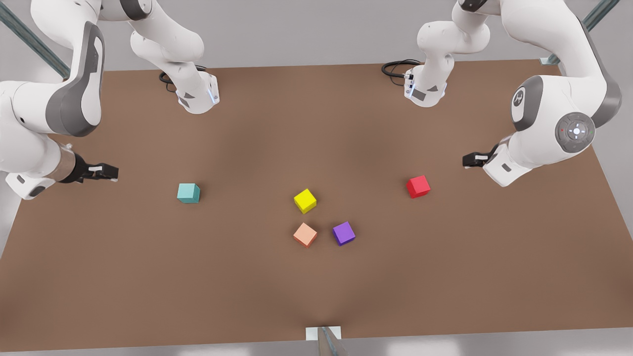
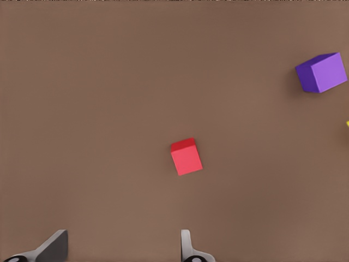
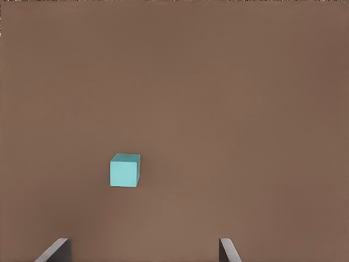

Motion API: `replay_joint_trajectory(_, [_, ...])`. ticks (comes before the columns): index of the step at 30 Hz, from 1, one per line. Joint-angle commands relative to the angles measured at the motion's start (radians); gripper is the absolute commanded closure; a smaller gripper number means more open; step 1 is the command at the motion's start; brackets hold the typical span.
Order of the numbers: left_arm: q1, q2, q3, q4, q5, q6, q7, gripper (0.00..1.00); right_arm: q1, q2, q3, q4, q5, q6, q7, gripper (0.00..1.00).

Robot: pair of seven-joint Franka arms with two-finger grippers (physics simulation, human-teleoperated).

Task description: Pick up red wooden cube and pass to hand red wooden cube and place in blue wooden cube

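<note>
The red wooden cube (image 1: 418, 186) (image 2: 186, 157) rests on the brown table at the front view's right. My left gripper (image 1: 474, 159) (image 2: 120, 252) hovers beside it toward the table's right edge, fingers open and empty, apart from the cube. At the front view's left sits the blue wooden cube (image 1: 188, 193) (image 3: 125, 170), teal in colour. My right gripper (image 1: 104, 171) (image 3: 142, 254) hangs to that cube's left, also open with nothing in it.
A yellow cube (image 1: 305, 200), a salmon-orange cube (image 1: 305, 234) and a purple cube (image 1: 343, 233) (image 2: 322, 72) cluster mid-table between the two task cubes. Both arm bases (image 1: 198, 96) (image 1: 425, 89) stand at the far edge. The brown table (image 1: 148, 277) is bare toward the front.
</note>
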Motion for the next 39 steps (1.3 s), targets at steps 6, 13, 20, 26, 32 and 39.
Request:
replay_joint_trajectory(6, [-0.008, 0.019, 0.000, -0.127, -0.001, 0.107, -0.037, 0.00, -0.003, 0.003, 0.000, 0.000, 0.018, 0.028, -0.045, 0.00])
replay_joint_trajectory(13, [-0.008, 0.063, -0.003, -0.547, -0.084, 0.672, -0.391, 0.00, -0.003, 0.009, 0.000, -0.001, 0.026, 0.025, -0.047, 0.00])
replay_joint_trajectory(20, [-0.020, 0.106, -0.003, -0.622, -0.170, 0.755, -0.479, 0.00, -0.005, -0.008, -0.003, -0.032, 0.032, 0.036, -0.048, 0.00])
replay_joint_trajectory(26, [-0.044, 0.119, -0.005, -0.656, -0.105, 0.738, -0.390, 0.00, -0.005, -0.011, -0.003, -0.038, 0.032, 0.044, -0.048, 0.00])
replay_joint_trajectory(32, [-0.067, 0.145, -0.008, -0.679, -0.112, 0.761, -0.391, 0.00, -0.005, -0.011, -0.003, -0.039, 0.032, 0.044, -0.048, 0.00])
replay_joint_trajectory(39, [-0.069, 0.183, -0.009, -0.698, -0.110, 0.825, -0.410, 0.00, -0.003, -0.008, -0.003, -0.039, 0.030, 0.044, -0.048, 0.00])
